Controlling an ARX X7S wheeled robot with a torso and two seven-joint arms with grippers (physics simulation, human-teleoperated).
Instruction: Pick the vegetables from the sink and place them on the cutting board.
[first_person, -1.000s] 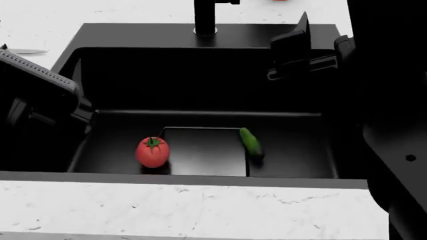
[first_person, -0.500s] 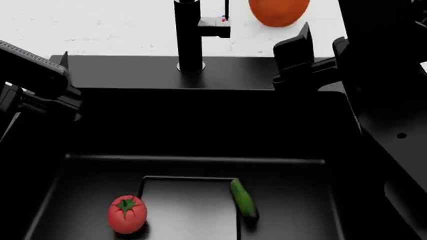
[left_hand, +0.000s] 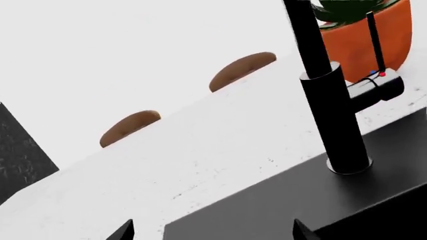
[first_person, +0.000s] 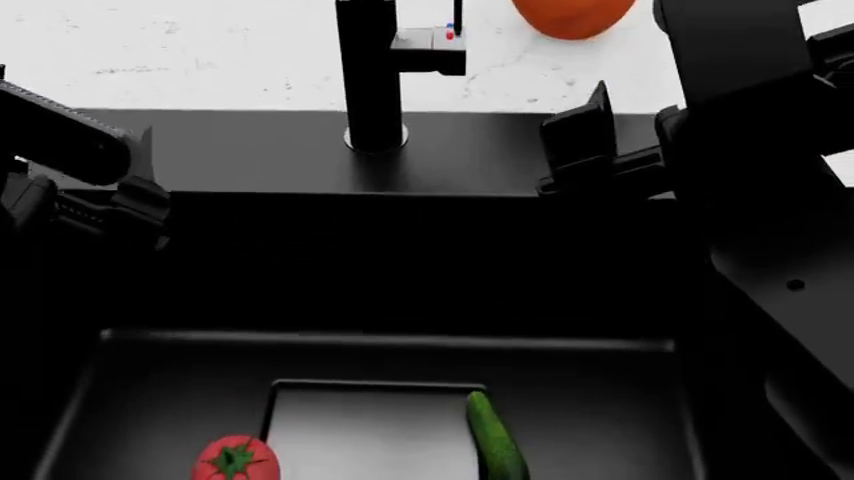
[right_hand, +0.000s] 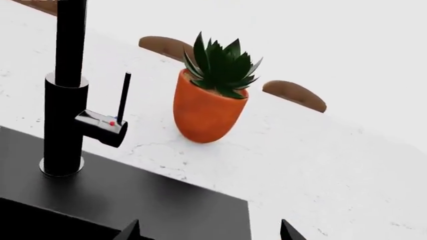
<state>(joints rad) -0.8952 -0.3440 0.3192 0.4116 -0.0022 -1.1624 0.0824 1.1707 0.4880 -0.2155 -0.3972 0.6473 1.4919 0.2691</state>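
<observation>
The red tomato with its green stem star and the dark green cucumber lie on the bottom of the black sink, at the lower edge of the head view. My left gripper hovers over the sink's left wall, open and empty. My right gripper hovers over the back right corner, open and empty. Both are well above the vegetables. The left wrist view shows open fingertips over the sink's back rim; the right wrist view shows the same. The cutting board is out of view.
The black faucet stands at the sink's back rim, between my grippers. An orange pot with a spiky green plant stands on the white marble counter behind it. Brown rounded chair backs show beyond the counter.
The head view has shifted toward the sink's back: the tomato and cucumber slid down to the frame's lower edge, and more of the faucet and counter came into view. Both grippers stay open above the sink.
</observation>
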